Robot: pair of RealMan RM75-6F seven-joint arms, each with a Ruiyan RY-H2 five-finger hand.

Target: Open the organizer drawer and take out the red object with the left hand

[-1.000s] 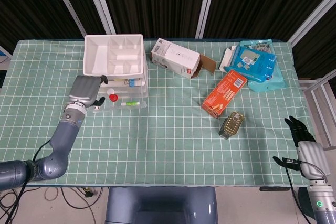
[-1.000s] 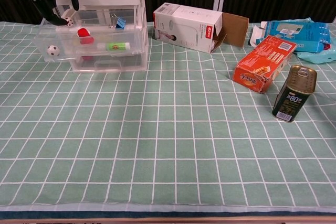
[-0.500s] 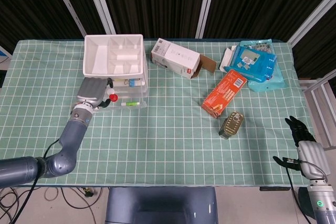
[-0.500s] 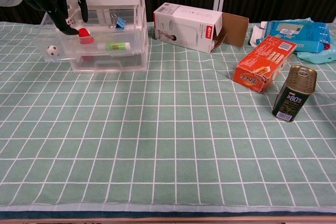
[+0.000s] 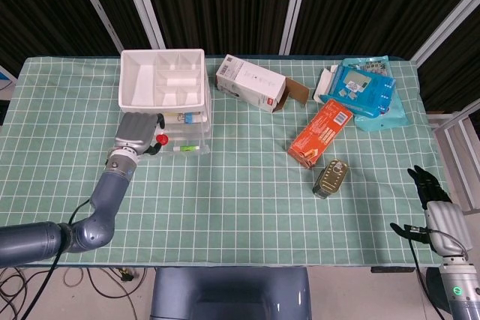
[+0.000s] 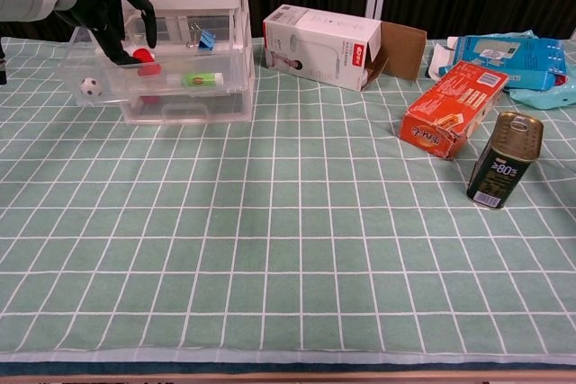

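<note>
At the upper left of the chest view, the left hand (image 6: pixel 112 15) reaches into the pulled-out drawer (image 6: pixel 135 78) of the clear organizer (image 6: pixel 193 60). Its dark fingers (image 6: pixel 144 24) curl down onto the red object (image 6: pixel 147 61), touching it; whether they grip it cannot be told. At the lower right of the head view, the right hand (image 5: pixel 435 204) hangs off the tabletop (image 5: pixel 240 207), fingers loosely apart, holding nothing.
</note>
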